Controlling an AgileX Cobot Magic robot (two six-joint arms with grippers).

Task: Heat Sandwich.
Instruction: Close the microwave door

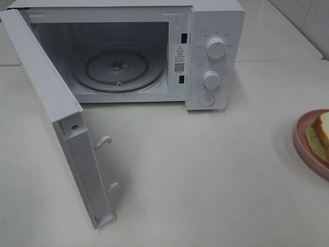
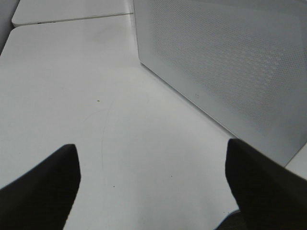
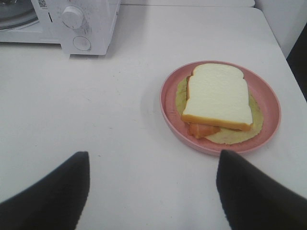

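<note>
White tabletop (image 1: 205,170): I see the microwave (image 1: 213,56) open, empty; sandwich (image 3: 218,98) on pink plate (image 3: 268,96); both jaws spread, holding nothing.

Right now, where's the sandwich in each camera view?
Exterior high: the sandwich sits on the pink plate, cut off by the right edge.
Left wrist: not in it.
Right wrist: right of centre, whole, on the plate.
Shared landmark: the white microwave, whose dials show beside the sandwich in both sandwich views.
</note>
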